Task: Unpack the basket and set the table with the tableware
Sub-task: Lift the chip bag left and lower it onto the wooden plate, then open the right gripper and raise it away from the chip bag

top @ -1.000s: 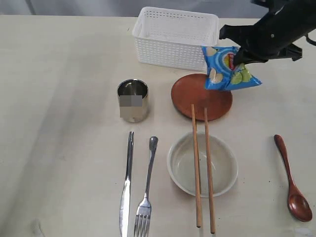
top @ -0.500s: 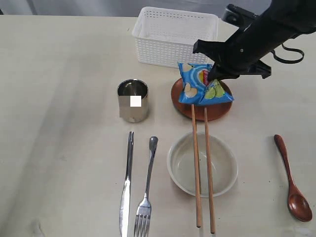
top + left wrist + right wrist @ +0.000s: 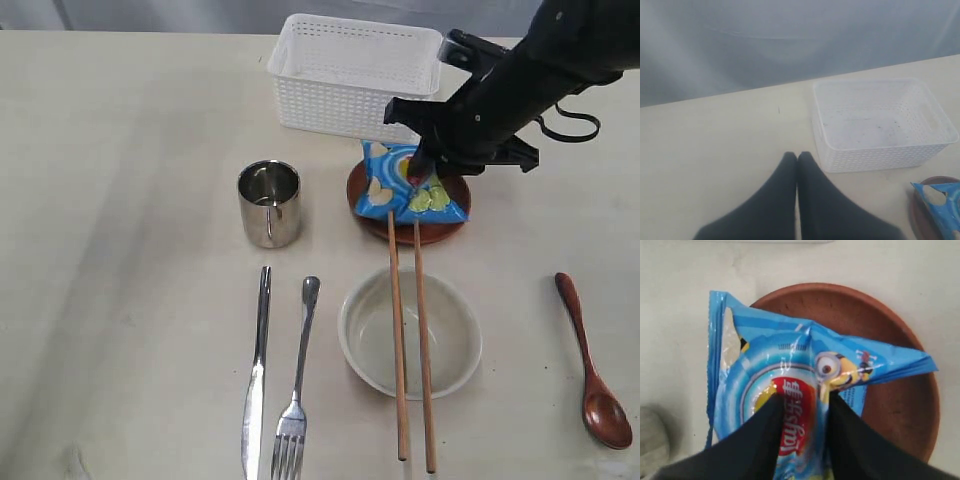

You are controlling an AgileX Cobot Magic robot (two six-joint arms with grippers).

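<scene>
Seeing the basket point(image 3: 340, 110) empty and tableware point(image 3: 372, 340) laid on the table point(image 3: 130, 150), we judge little remains. Right claw point(image 3: 802, 397) stands spread astride the chips bag point(image 3: 385, 195) on the plate point(image 3: 440, 232); left claw point(image 3: 798, 156) pressed together.

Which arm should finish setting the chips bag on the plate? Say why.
Right: its gripper straddles the chips bag lying on the brown plate; the left gripper sits shut high over the table.
</scene>
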